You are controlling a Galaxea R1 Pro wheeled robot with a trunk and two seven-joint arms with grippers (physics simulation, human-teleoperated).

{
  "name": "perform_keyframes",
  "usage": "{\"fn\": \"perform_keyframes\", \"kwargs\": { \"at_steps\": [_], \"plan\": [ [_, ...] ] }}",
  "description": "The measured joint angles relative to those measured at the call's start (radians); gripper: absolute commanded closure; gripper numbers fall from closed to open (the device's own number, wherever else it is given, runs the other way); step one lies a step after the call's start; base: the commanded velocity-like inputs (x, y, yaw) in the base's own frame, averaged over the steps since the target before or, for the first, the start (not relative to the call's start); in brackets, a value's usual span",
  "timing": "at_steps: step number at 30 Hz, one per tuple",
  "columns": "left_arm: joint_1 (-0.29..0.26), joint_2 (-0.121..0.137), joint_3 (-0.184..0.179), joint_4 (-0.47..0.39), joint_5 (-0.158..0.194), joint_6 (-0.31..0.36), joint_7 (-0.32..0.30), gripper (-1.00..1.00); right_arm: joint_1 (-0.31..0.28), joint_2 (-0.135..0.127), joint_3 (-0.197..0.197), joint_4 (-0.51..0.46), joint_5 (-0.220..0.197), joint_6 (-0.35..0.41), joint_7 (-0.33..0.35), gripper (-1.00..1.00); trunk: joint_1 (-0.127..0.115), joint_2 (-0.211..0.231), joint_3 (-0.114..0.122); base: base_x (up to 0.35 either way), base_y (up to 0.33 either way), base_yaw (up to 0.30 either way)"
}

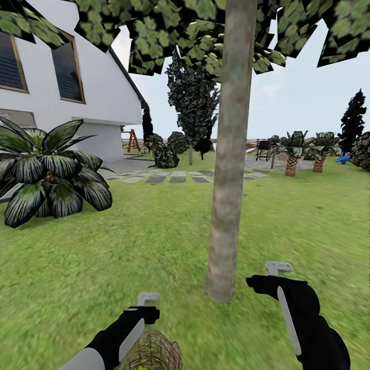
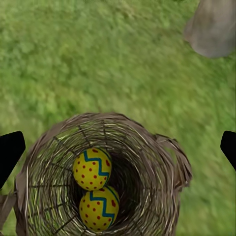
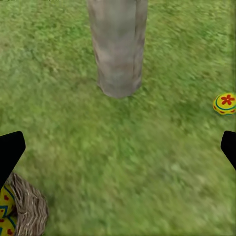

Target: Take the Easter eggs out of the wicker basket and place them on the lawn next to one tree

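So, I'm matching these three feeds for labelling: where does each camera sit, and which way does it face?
Head view: on the head, facing forward over the lawn at the tree; both arms show.
Left wrist view: by the left gripper, facing into the wicker basket with two Easter eggs.
Right wrist view: by the right gripper, facing the trunk base; one egg on grass.
All share the tree and basket.

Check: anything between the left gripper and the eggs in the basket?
Nothing visible. The left gripper hangs open above the wicker basket, whose mouth is uncovered; two Easter eggs lie exposed inside, one atop the other.
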Motion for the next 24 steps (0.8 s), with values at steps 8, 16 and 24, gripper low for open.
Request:
{"fn": "perform_keyframes", "kwargs": {
  "at_steps": [8,16,24],
  "plan": [
    [0.000,0.000,0.000,-0.001,-0.001,0.000,0.000,-1.00,0.000,-0.001,-0.001,0.000,0.000,0.000,0.000,-1.00,0.000,0.000,0.000,0.118,0.043,-0.022],
    [0.001,-0.001,-0.001,-0.001,-0.002,-0.001,0.003,-1.00,0.000,-0.001,-0.003,0.000,0.000,0.000,0.001,-1.00,0.000,0.000,0.000,0.158,0.010,-0.003],
    [0.000,0.000,-0.002,-0.001,-0.002,-0.002,0.003,-1.00,0.000,-0.001,-0.003,0.000,0.001,0.000,0.002,-1.00,0.000,0.000,0.000,0.193,-0.056,0.000]
  ]
}}
